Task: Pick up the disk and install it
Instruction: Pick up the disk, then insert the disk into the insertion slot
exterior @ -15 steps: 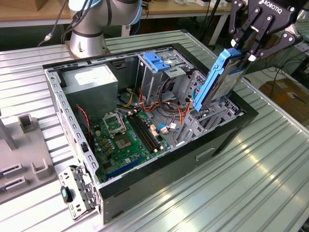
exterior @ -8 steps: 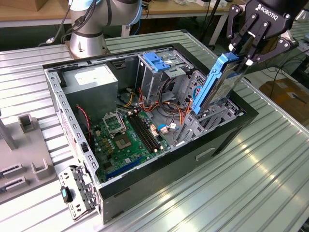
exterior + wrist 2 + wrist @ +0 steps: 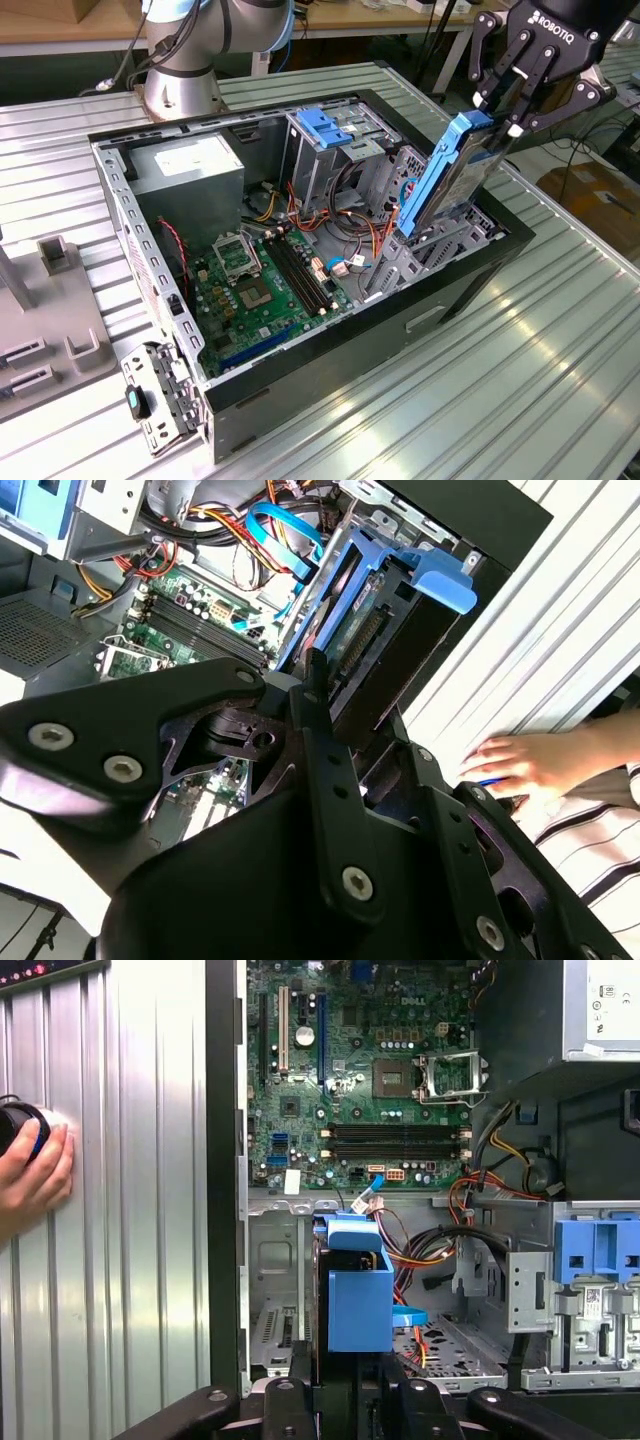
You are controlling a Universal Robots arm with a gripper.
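1. One pair of jaws, on the robot arm, is clenched on the upper end of the disk, at about two o'clock in the exterior view.
2. The disk stands steeply tilted. Its lower end is down in a drive bay at the two o'clock corner of the open computer case, and its upper part rises above the case rim.
3. Inside the case, a green motherboard lies toward seven o'clock from the disk, and a grey power supply sits at ten o'clock.
4. The disk looks like a stiff metal slab, probably dense for its size and sensitive to knocks. Its blue plastic rails would likely give a little under pressure.
5. The safest hold is probably across the two railed long edges near one end, clear of the label face and the connector.
6. In the first wrist view, a person's hand rests on the ribbed metal desk beside the case.
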